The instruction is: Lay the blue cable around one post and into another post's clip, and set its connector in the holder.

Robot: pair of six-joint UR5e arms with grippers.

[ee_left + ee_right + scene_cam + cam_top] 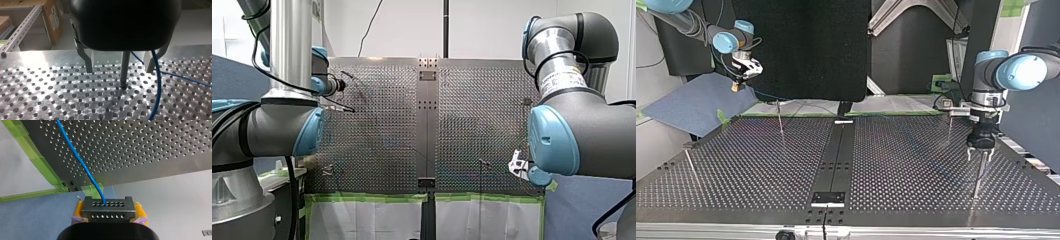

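My right gripper [107, 216] is shut with its yellow pads on a grey perforated connector block [107, 209]. The blue cable [77, 157] runs out of the block and over the table's corner. In the top view this gripper [738, 86] hangs off the table's far left corner, with the cable [763, 95] trailing toward a thin post [780, 117]. My left gripper [119, 71] stands open just above the plate, astride an upright post [124, 67]. The cable [157, 82] passes between that post and one finger [150, 61]. In the top view it [981, 152] sits over the right-hand post [977, 177].
More thin posts stand at the top view's left edge [691, 167] and far right [950, 127]. A dark rail with a black plate [828, 197] runs down the table's middle. Green tape [37, 160] lines the table edge, with a blue mat [691, 105] beyond it.
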